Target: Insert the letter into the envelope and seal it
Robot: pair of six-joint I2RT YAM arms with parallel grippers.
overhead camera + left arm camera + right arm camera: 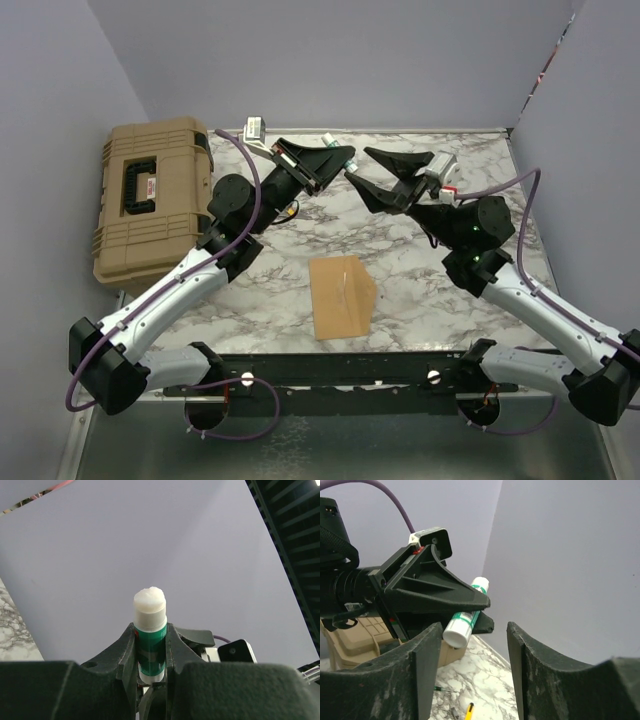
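Green glue stick point(149, 607), tip bare, sits clamped in your left pincer point(150, 628); your open right pincer point(469, 630) opposite could smear it.

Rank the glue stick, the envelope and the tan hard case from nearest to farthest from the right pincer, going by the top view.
1. The glue stick, clamped in the left pincer, right at the right pincer's open tips.
2. The envelope, flat on the table, toward the near edge.
3. The tan hard case, at the far left.
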